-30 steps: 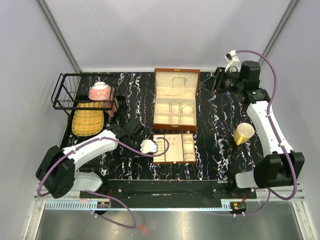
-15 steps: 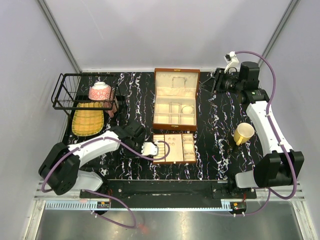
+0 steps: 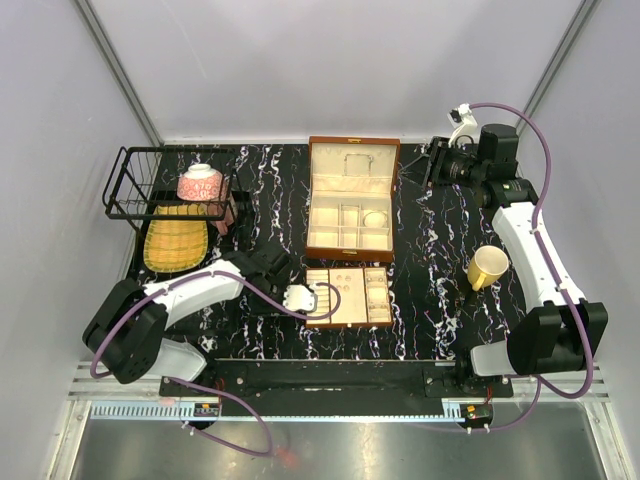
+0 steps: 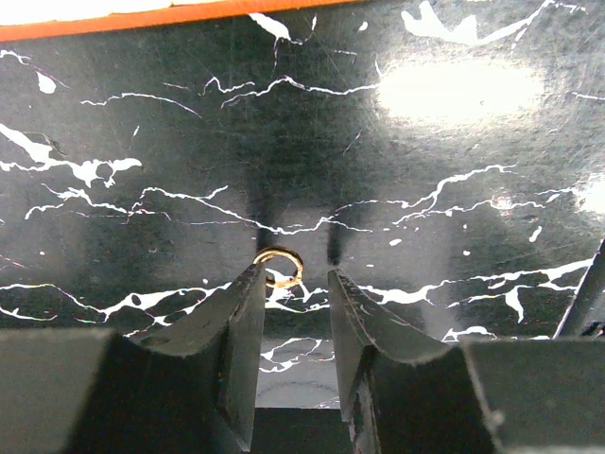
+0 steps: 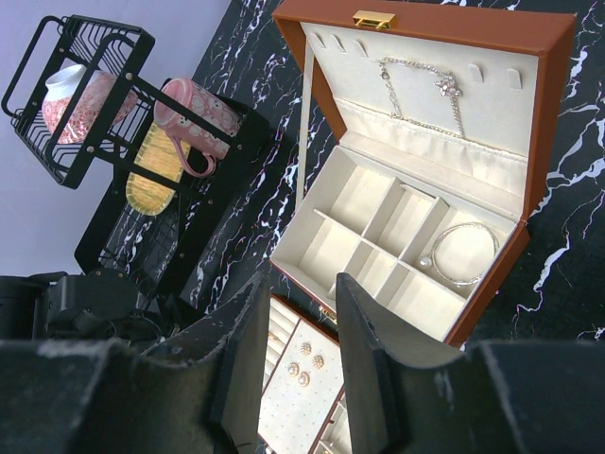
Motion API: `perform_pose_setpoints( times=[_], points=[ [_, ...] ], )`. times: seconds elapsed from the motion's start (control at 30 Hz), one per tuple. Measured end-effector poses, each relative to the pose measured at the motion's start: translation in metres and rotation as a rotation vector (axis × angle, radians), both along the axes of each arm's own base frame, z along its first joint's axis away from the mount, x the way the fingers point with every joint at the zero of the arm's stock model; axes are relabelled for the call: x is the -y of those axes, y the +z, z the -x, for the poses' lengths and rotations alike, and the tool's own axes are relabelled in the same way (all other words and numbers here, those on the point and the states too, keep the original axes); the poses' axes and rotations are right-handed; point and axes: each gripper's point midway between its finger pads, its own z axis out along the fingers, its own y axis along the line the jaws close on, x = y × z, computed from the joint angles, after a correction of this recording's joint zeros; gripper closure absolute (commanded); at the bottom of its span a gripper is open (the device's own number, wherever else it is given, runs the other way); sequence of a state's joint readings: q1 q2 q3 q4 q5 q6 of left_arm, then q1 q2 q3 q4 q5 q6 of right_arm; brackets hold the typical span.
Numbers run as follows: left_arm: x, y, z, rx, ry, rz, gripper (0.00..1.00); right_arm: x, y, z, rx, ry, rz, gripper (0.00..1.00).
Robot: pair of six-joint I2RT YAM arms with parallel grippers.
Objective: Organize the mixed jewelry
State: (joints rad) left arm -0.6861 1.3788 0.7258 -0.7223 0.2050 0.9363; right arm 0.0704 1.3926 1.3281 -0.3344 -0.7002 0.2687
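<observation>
Gold ring on bench just beside cream tray, touching one tip of left end effector; jaws narrowly parted, empty. Centre ring between tips before closing; may skid. Right end effector parted, empty.

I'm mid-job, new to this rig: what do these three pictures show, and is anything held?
Two robot arms stand at the near edge of a black marble table. The wide picture looks down from above: left arm left, right arm right. The others come from a camera on each wrist. On it: an open brown jewellery box, a cream divided tray, a yellow cup, a black wire rack. The left wrist picture shows a small gold ring lying by one jaw tip; those jaws stand apart, gripping nothing. The right arm's jaws, also apart and empty, face the box.
</observation>
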Motion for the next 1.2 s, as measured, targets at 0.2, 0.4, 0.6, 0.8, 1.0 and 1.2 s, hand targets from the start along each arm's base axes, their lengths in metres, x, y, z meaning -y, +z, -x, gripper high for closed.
perform_pose_setpoints(
  times=[0.2, 0.4, 0.6, 0.8, 1.0, 1.2],
  points=[
    [-0.0005, -0.0019, 0.0005, 0.0, 0.0, 0.001, 0.68, 0.0, 0.0, 0.0, 0.0, 0.0, 0.0, 0.6],
    [-0.0042, -0.0061, 0.0046, -0.01, -0.002, -0.009, 0.68, 0.0001, -0.0008, 0.0001, -0.002, 0.0, 0.0, 0.6],
    [-0.0055, -0.0061, 0.0041, -0.009, 0.004, -0.009, 0.68, 0.0001, -0.0022, 0.0003, -0.005, 0.0, 0.001, 0.6],
    [-0.0061, -0.0061, 0.0034, -0.008, 0.004, -0.009, 0.69, 0.0002, -0.0032, 0.0005, -0.007, -0.001, 0.001, 0.6],
    [-0.0062, -0.0064, 0.0035, -0.009, 0.002, -0.01, 0.7, 0.0002, -0.0042, 0.0007, -0.01, -0.001, 0.001, 0.6],
    [-0.0065, -0.0071, 0.0037, -0.012, 0.004, -0.013, 0.7, 0.0002, -0.0041, 0.0007, -0.01, -0.001, 0.001, 0.6]
  ],
)
